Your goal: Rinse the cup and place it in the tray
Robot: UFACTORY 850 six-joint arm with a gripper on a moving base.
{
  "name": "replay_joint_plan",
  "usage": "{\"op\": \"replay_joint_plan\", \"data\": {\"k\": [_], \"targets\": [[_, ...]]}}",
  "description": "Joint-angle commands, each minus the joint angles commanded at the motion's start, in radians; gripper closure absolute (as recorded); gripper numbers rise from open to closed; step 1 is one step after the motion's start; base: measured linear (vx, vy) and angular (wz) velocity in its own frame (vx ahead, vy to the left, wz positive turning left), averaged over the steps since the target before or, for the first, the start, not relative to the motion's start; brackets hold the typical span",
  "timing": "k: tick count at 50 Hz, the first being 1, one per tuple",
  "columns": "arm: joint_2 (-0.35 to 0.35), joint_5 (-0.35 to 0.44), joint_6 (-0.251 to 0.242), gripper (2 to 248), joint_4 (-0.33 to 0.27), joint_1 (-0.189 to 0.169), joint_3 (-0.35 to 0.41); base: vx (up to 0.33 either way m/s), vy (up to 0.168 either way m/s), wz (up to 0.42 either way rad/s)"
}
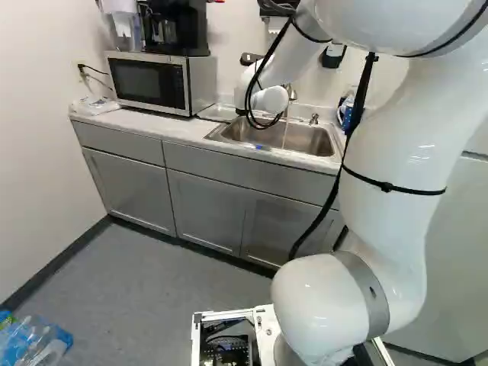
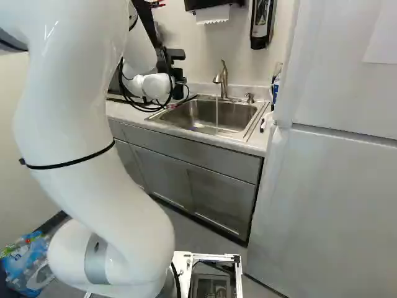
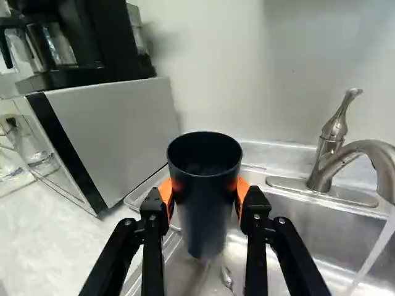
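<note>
Cup (image 3: pixel 205 185) upright, gripped from two sides by end effector (image 2: pixel 178 73), fingers parted by its width, over sink (image 1: pixel 305 139) at the end nearer microwave (image 3: pixel 117 139). Cup interior too dark to read; tray (image 3: pixel 148 190) partly hidden behind cup. Water (image 3: pixel 373 251) running.

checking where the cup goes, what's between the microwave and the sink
The tray, on the counter: the left base view shows it between the microwave and the sink. In the wrist view the held cup partly hides it.
</note>
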Motion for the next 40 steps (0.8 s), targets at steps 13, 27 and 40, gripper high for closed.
{"op": "replay_joint_plan", "data": {"k": [13, 27, 40], "targets": [[0.0, 0.0, 0.136, 131, 0.0, 0.0, 0.0, 0.0, 0.0, 0.0], [0.0, 0.0, 0.283, 131, 0.0, 0.0, 0.0, 0.0, 0.0, 0.0], [0.0, 0.0, 0.419, 131, 0.0, 0.0, 0.0, 0.0, 0.0, 0.0]]}}
